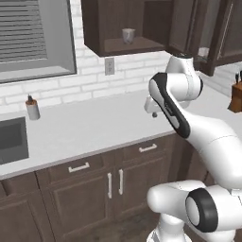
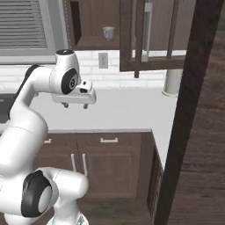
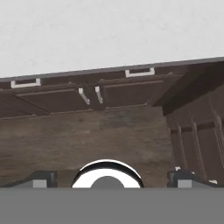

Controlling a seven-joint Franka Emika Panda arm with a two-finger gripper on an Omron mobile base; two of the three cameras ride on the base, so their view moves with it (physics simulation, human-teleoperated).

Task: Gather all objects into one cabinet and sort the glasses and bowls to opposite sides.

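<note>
Kitchen bench (image 1: 94,123) below open cabinet (image 1: 127,47).
Claw (image 2: 74,105) open, empty; tumbler (image 1: 128,36) stands upright on cabinet shelf, above claw.

We see the open wall cabinet (image 1: 142,28) at the top, with one pale tumbler (image 1: 128,36) standing upright on its shelf. Below it, an outlet (image 1: 109,66) sits in the white brick wall. The grey counter (image 1: 94,123) runs left to right, with a sink (image 1: 12,140) at the near left and a small soap bottle (image 1: 32,108) just behind it. At the far right stands what may be a knife block (image 1: 236,96). The gripper (image 1: 154,109) hangs over the counter, its fingers mostly hidden by the arm.
</note>
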